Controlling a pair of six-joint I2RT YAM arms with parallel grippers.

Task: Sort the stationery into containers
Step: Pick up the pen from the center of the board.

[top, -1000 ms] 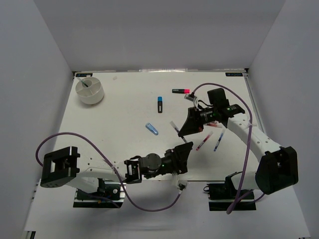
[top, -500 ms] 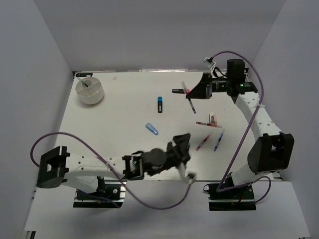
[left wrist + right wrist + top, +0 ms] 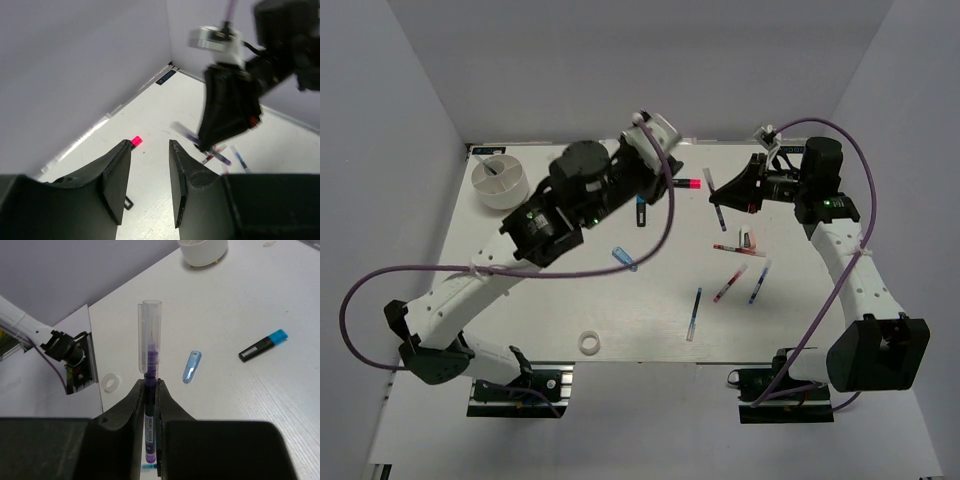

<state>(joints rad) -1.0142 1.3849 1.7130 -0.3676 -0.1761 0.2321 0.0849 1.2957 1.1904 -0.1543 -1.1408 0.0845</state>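
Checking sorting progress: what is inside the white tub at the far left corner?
Inside the white tub, one thin dark pen-like item lies across it. The tub's near wall covers part of the bottom, so anything lying there cannot be seen.

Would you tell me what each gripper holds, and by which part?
Right gripper clamps a purple pen by its barrel, below the clear cap; left gripper holds nothing.

Your right pincer [image 3: 717, 193] is clamped on a clear-capped pen [image 3: 721, 214]. Just left of it lies a pink-tipped marker [image 3: 686, 184]. A red pen [image 3: 732, 247] lies on the table [image 3: 520, 320] nearer the bases, and the white tub [image 3: 500, 182] sits far left.
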